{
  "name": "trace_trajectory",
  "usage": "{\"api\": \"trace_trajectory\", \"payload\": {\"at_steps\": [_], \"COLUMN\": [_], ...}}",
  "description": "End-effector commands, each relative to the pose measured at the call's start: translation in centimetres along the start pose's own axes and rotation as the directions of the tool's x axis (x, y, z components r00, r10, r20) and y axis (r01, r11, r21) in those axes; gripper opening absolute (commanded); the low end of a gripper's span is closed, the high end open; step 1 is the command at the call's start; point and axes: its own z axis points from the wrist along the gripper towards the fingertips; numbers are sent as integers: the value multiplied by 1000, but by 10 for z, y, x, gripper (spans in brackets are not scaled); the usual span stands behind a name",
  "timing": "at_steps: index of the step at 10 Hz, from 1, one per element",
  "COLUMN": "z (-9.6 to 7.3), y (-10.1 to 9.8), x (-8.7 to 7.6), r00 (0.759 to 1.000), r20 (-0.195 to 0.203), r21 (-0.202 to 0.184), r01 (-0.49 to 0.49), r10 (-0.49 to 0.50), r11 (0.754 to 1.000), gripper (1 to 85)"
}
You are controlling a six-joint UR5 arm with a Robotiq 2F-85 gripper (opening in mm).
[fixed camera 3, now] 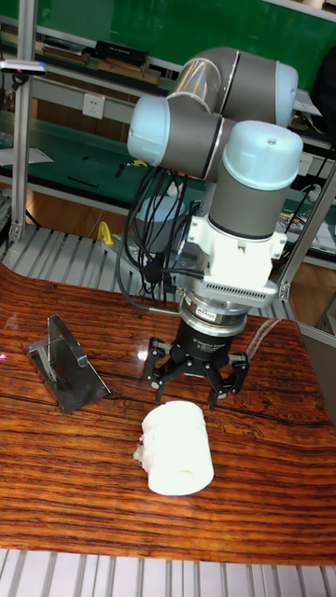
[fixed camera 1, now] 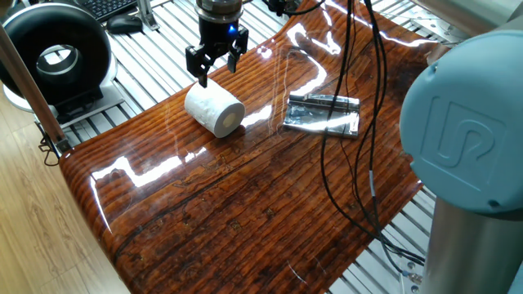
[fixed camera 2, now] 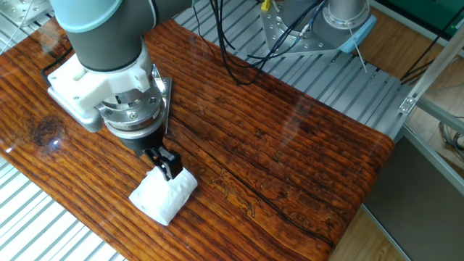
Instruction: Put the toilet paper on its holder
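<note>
On the table: everything is sitting on a glossy, dark red-brown wooden table point(fixed camera 1: 245, 204), which is reflecting the room lights.
Toilet paper: the white toilet paper point(fixed camera 1: 214, 109) is lying on its side on the wood, near one long edge of the table, with its small core hole facing one fixed view; in the tall fixed view it is showing as a white roll point(fixed camera 3: 175, 448) directly below the fingers.
Gripper: the gripper point(fixed camera 1: 215, 67) is hanging just above the roll, pointing down, with its black fingers point(fixed camera 3: 158, 364) spreading wide and nothing sitting between them; whether the fingertips are touching the paper I cannot tell.
Gripper, other fixed view: the gripper point(fixed camera 2: 164, 164) is showing at the roll's upper edge, beneath the arm's white wrist block.
Holder: the shiny silver holder point(fixed camera 1: 323, 114) is lying flat on the table beside the roll, apart from it, with black cables point(fixed camera 1: 351, 98) hanging in front of it.
Holder, tall view: the holder point(fixed camera 3: 65, 366) is sitting to the picture's left of the gripper, one end turning upward.
</note>
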Motion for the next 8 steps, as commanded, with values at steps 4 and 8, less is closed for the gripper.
{"api": "trace_trajectory", "payload": {"at_steps": [4, 8], "z": [15, 50], "y": [3, 5], "x": [-2, -7], "r00": [1000, 999], "r20": [13, 50], "r21": [-28, -26], "r01": [-7, -8], "r10": [7, 9], "r11": [1000, 1000], "gripper": [750, 760]}}
